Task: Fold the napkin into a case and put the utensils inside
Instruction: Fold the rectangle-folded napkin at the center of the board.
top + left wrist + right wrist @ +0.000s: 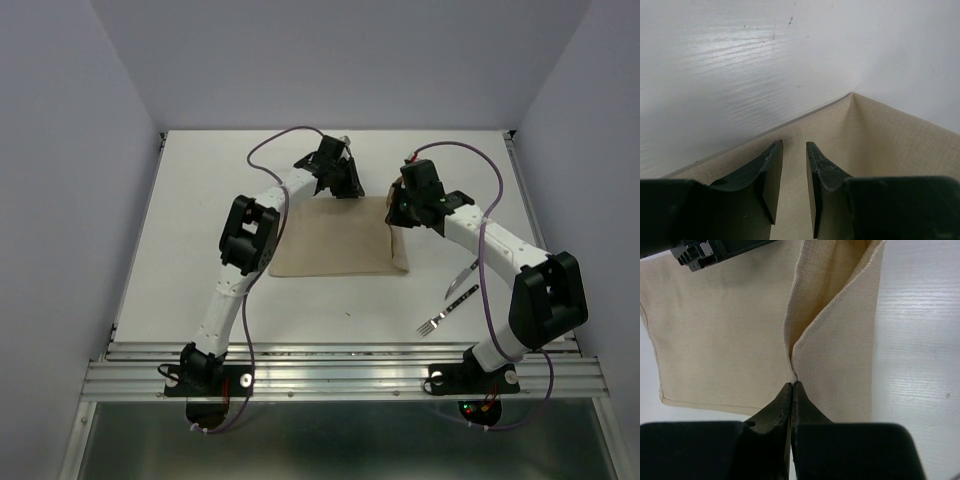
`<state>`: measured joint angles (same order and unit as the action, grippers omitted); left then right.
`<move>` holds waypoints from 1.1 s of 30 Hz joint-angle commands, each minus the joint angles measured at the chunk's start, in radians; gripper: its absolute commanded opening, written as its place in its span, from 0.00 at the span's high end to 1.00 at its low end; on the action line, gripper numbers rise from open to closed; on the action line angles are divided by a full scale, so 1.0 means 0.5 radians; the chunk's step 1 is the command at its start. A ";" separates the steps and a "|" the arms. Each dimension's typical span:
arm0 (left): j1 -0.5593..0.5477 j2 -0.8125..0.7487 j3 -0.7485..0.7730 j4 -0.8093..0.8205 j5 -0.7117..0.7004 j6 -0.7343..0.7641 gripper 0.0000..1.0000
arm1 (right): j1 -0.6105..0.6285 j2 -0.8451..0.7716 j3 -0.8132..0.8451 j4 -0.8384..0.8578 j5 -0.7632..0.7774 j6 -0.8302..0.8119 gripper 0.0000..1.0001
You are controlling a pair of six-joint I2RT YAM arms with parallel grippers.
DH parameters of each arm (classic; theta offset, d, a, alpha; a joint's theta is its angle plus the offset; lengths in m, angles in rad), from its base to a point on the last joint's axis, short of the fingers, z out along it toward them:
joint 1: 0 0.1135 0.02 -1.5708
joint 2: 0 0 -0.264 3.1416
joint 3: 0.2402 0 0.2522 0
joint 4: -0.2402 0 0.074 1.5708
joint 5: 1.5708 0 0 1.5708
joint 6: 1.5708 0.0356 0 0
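The beige napkin [335,235] lies flat in the middle of the table, with its right strip folded over. My right gripper [400,214] is at the napkin's far right corner. In the right wrist view this gripper [794,385] is shut on the napkin's [715,330] hemmed edge, lifting a fold of it. My left gripper [347,189] is at the far edge of the cloth. Its jaws [794,145] stand apart over the napkin [880,140], with flat cloth showing between them. The fork [445,312] and the knife [462,277] lie on the table to the right.
The white table [200,220] ends in a metal rail [340,365] at the near edge, with grey walls on three sides. Purple cables loop over both arms. The left gripper's body [705,252] shows at the top of the right wrist view.
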<state>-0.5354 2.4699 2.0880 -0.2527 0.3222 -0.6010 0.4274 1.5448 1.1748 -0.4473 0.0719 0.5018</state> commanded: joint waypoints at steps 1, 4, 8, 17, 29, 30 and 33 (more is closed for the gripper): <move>-0.006 0.055 0.104 -0.031 0.070 0.015 0.64 | 0.016 -0.052 0.037 -0.014 0.043 0.009 0.99; -0.009 0.082 0.092 -0.074 0.052 0.048 0.64 | 0.016 -0.058 0.053 -0.026 0.049 0.006 0.99; -0.009 0.101 0.076 -0.102 -0.003 0.073 0.64 | 0.016 -0.077 0.068 -0.041 0.053 0.003 0.99; -0.009 -0.137 0.012 -0.075 0.091 0.070 0.62 | 0.016 -0.074 0.120 -0.078 0.028 -0.053 0.99; 0.254 -0.993 -0.802 -0.053 0.053 0.168 0.58 | 0.016 0.003 0.221 -0.090 0.019 -0.163 0.99; 0.325 -1.055 -0.911 -0.041 -0.048 0.183 0.58 | 0.016 0.021 0.231 -0.081 0.010 -0.172 0.99; 0.505 -1.255 -1.361 -0.037 -0.113 0.183 0.58 | 0.016 0.070 0.286 -0.069 -0.036 -0.185 0.99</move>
<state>-0.3935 1.9396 1.6154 -0.2459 0.3519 -0.5438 0.4274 1.5570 1.2476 -0.5014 0.0761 0.4381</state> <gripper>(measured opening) 0.418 0.019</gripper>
